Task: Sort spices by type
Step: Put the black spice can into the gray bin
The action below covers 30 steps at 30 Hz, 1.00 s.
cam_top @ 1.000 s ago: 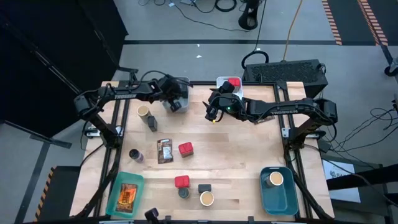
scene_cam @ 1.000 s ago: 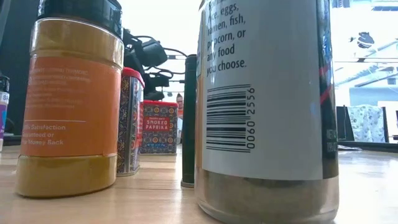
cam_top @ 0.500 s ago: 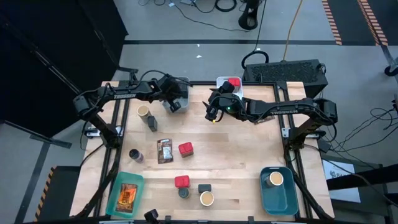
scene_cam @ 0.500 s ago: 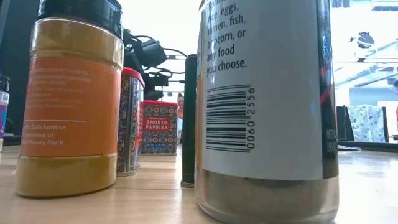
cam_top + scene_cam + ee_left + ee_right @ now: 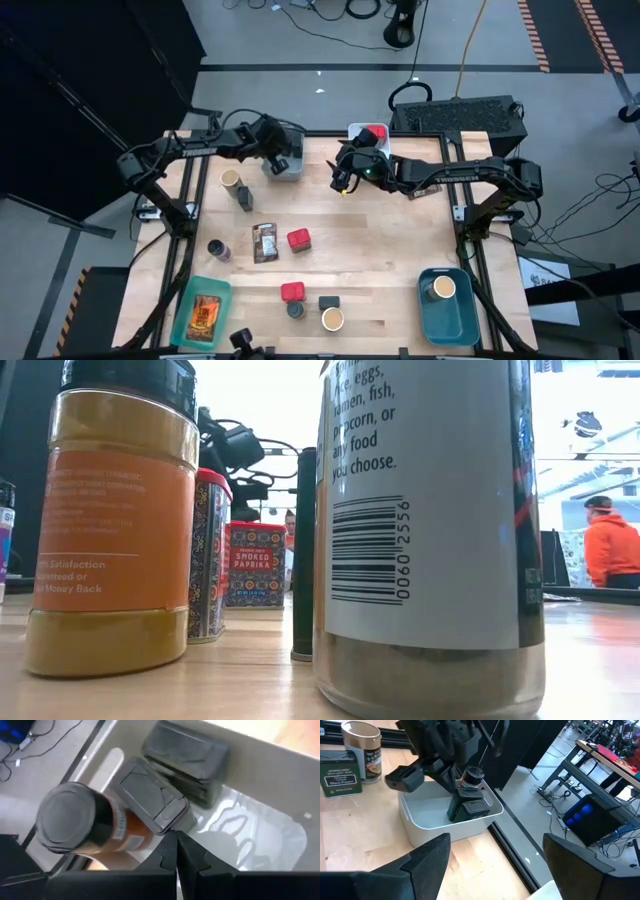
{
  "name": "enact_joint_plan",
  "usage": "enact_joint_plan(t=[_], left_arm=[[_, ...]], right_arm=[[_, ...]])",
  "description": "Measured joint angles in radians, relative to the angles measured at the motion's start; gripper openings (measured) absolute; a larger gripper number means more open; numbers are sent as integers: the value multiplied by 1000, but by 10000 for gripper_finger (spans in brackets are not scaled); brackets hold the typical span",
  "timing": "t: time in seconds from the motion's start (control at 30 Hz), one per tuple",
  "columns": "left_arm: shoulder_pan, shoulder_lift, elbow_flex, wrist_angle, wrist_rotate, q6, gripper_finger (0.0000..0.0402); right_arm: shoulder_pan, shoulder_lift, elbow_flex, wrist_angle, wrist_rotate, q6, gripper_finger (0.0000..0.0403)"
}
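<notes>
Left gripper (image 5: 281,163): my fingers pinched together, empty, poised over the grey bin (image 5: 291,171); two dark tins and an orange-filled jar (image 5: 85,827) sit just beneath.
Right gripper (image 5: 341,181): jaws spread wide, empty, hovering beside the white bin (image 5: 353,131) holding a red tin (image 5: 376,132).
Risk: I judge lifting out carelessly could snag and topple those tins.

The table (image 5: 380,240) is pale wood with a visible grain, smooth and faintly shiny in the low view. The grey bin (image 5: 260,827) is glossy plastic, showing reflections on its floor. The jars inside it have matt dark plastic lids (image 5: 67,817). The paprika tin (image 5: 256,564) looks like printed metal. The big jar (image 5: 430,530) wears a smooth paper label. The teal bin (image 5: 445,308) appears to be smooth plastic.
</notes>
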Motion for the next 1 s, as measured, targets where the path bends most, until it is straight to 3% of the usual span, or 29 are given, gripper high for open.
enact_joint_plan(t=[0.33,0.6,0.87,1.0], left_arm=[[5,7,0,41,60,-4,2],[-11,-70,0,-74,-10,-24,2],[12,-27,-2,-31,-122,-72,1],[12,-3,0,-20,-99,-72,1]], right_arm=[[0,0,0,-1,0,1,300],[0,0,0,-7,0,1,300],[-8,0,0,-8,0,5,300],[-8,0,0,-14,0,5,300]])
